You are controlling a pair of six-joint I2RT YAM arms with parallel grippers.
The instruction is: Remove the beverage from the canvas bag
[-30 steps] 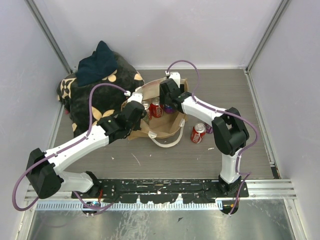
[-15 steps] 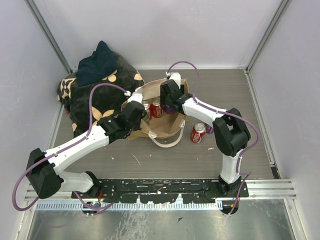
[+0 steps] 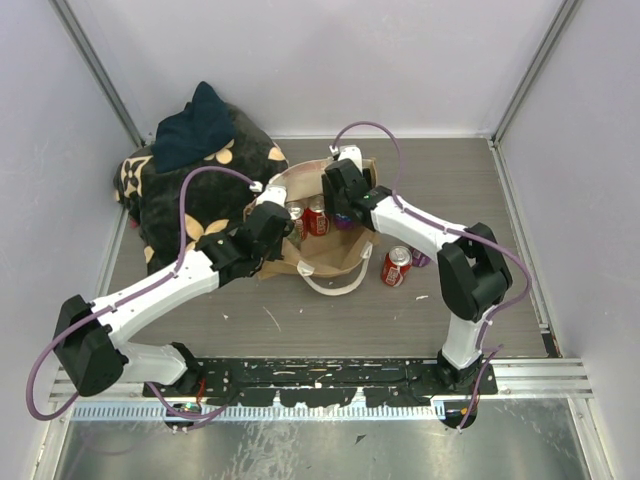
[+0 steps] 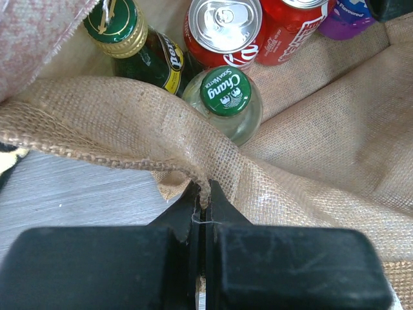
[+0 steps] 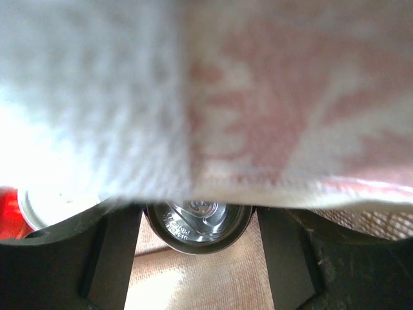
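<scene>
The tan canvas bag [image 3: 335, 255] stands open mid-table, also in the left wrist view [image 4: 322, 116]. My left gripper [image 3: 281, 226] is shut on its near rim [image 4: 202, 192], holding the woven edge. Inside are a green-capped bottle [image 4: 227, 93], a gold-capped dark bottle [image 4: 122, 26], two red cans [image 4: 222, 26] and a purple can [image 4: 348, 16]. My right gripper [image 3: 340, 203] is inside the bag, closed on a can, with its fingers [image 5: 110, 258] on either side of the silver top [image 5: 197, 229]. The bag's pinkish rim [image 5: 258, 97] blurs the upper part of the right wrist view.
A red can [image 3: 396, 266] stands on the table right of the bag, with a small purple thing [image 3: 420, 259] beside it. A black bundle with beige flowers [image 3: 190, 180] lies at the back left. Grey walls enclose the table.
My right arm has shifted slightly, its elbow further right and the gripper a little higher. The left gripper keeps its hold on the rim.
</scene>
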